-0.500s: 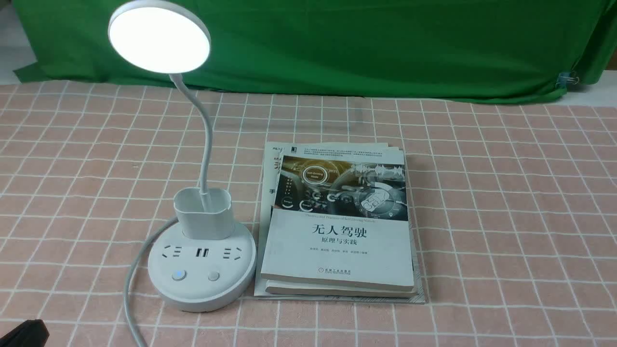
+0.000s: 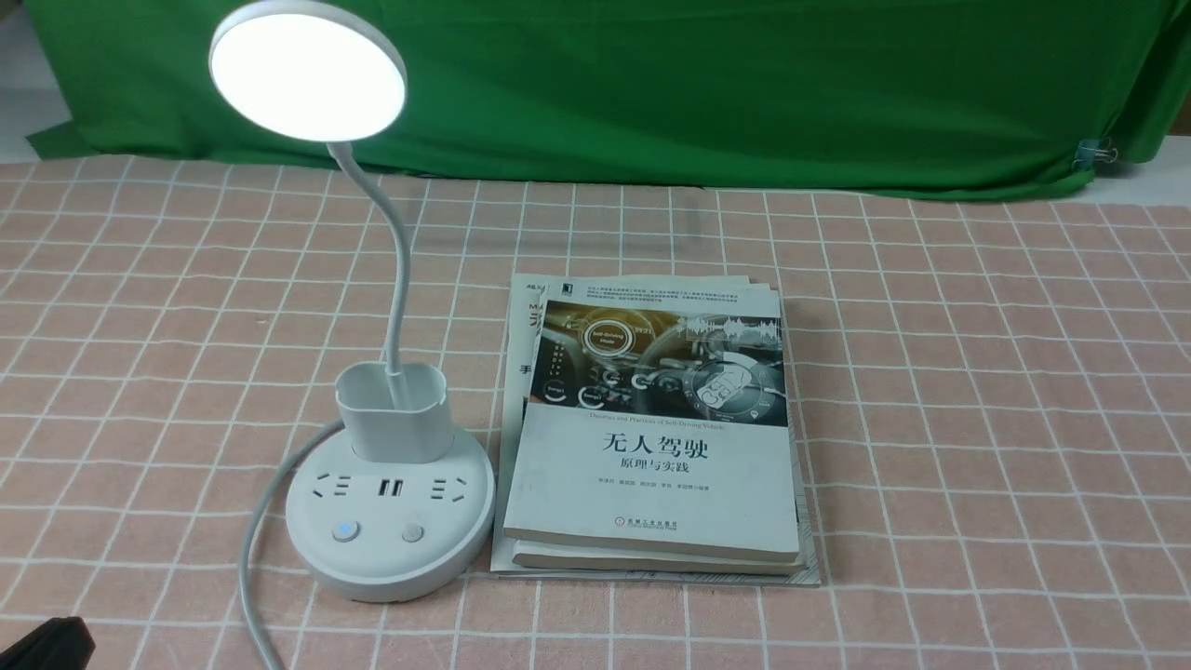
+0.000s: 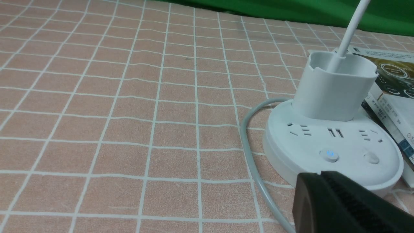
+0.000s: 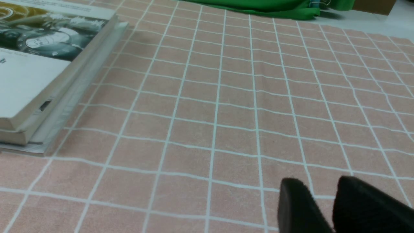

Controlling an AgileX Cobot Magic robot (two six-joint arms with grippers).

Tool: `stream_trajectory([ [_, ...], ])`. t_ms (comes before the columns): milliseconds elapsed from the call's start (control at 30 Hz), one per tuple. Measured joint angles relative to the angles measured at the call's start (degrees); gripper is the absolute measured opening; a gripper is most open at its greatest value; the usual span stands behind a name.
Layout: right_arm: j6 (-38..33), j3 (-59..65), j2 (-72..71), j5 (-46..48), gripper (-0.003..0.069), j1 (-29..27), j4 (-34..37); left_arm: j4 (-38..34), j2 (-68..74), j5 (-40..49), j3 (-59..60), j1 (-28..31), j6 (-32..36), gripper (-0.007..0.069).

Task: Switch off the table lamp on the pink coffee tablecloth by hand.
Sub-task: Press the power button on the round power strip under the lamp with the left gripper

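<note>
Lamp (image 2: 389, 521) stands on the pink cloth (image 2: 977, 372), lower left of centre in the front view, its base just beside a stack of books (image 2: 651, 465). Head (image 2: 307, 74) glows white at upper left, w/ its top rim clipped by the frame edge. L button (image 2: 345, 531) shows a blue light; R button (image 2: 412, 532) is plain. Cord (image 2: 251, 558) loops round the base's left side and runs off the bottom edge.

L gripper (image 3: 320, 176) fills the lower right corner of its wrist view, well above the cloth, just short of the base and covering part of its near rim. Fingers look pressed together, nothing held. Neck is cut off at the top there and the head isn't in view.

In the front view only a black corner (image 2: 42, 642) shows at bottom left; can't tell which part of the L arm.

R gripper (image 4: 326, 187) sits at the lower right of its view, over bare cloth, well apart from the books. A thin wedge of cloth shows between the tips; nothing held, part open.
</note>
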Motion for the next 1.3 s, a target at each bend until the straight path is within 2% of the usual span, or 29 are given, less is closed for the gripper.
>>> stream_trajectory([
  [167,0.0,0.0,0.0,0.0,0.0242,0.0,0.0,-0.45,0.0,-0.18,0.0,0.0,0.0,0.0004],
  [233,0.0,0.0,0.0,0.0,0.0242,0.0,0.0,-5.84,0.0,-1.88,0.0,0.0,-0.82,0.0004],
  [433,0.0,0.0,0.0,0.0,0.0242,0.0,0.0,-30.33,0.0,-10.94,0.0,0.0,-3.87,0.0004],
  [567,0.0,0.0,0.0,0.0,0.0242,0.0,0.0,-36.46,0.0,-17.94,0.0,0.0,-4.28,0.0004],
  [700,0.0,0.0,0.0,0.0,0.0242,0.0,0.0,-36.43,0.0,-18.82,-0.2,0.0,-4.38,0.0004],
  [867,0.0,0.0,0.0,0.0,0.0242,0.0,0.0,-30.93,7.37,-7.16,-9.45,0.0,-4.38,0.0004],
  [967,0.0,0.0,0.0,0.0,0.0242,0.0,0.0,-23.03,21.09,9.06,-22.12,0.0,-4.01,0.0004],
  [1000,0.0,0.0,0.0,0.0,0.0242,0.0,0.0,-22.6,21.09,10.11,-22.88,0.0,-3.88,0.0004],
  [1033,0.0,0.0,0.0,0.0,0.0242,0.0,0.0,-19.69,28.15,18.74,-28.6,0.0,-2.45,0.0004],
  [1100,0.0,0.0,0.0,0.0,0.0242,0.0,0.0,-16.89,36.99,27.78,-34.73,0.0,-0.03,0.0004],
  [1200,0.0,0.0,0.0,0.0,0.0242,0.0,0.0,-14.32,47.4,34.5,-40.6,0.0,3.12,0.0004],
  [1300,0.0,0.0,0.0,0.0,0.0242,0.0,0.0,-12.14,56.99,36.5,-44.57,-0.13,4.54,0.0004],
])
